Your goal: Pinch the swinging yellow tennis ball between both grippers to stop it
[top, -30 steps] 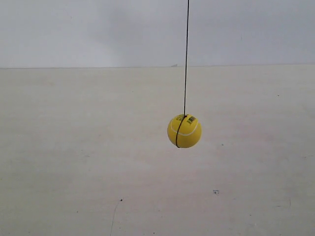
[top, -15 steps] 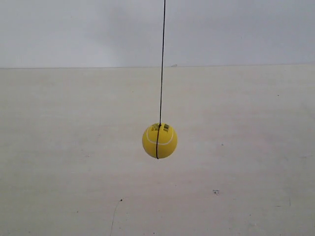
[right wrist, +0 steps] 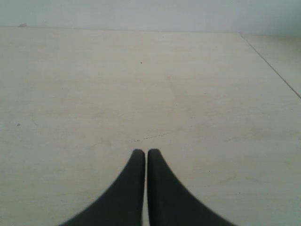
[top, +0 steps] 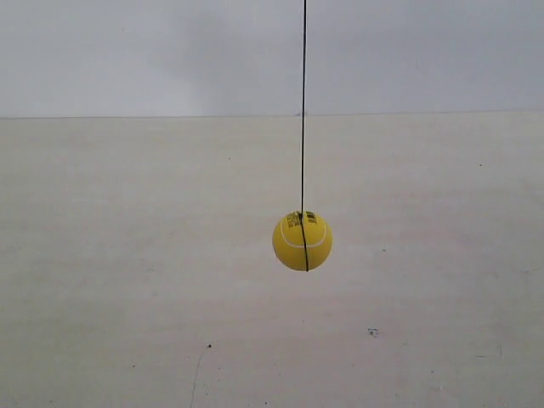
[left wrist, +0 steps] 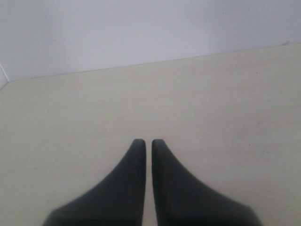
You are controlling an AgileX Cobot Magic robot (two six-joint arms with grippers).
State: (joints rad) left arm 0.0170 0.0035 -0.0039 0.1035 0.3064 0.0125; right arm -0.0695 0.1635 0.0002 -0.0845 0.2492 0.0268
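Note:
The yellow tennis ball [top: 302,240] hangs in mid-air on a thin dark string [top: 303,102] near the middle of the exterior view, its white seam and dark print facing the camera. No arm or gripper shows in that view. In the left wrist view my left gripper [left wrist: 146,141] is shut, its black wedge jaws side by side with only a thin slit, nothing between them. My right gripper [right wrist: 143,151] in the right wrist view is shut the same way and holds nothing. The ball shows in neither wrist view.
A pale wooden tabletop [top: 127,297] spreads under the ball, with a plain white wall [top: 127,51] behind it. A dark seam line [right wrist: 270,66] crosses the surface in the right wrist view. Small dark specks [top: 372,331] mark the table.
The ball swung from the right side to the left and has now come back rightward to near the middle. No earlier wrist frames show the grippers.

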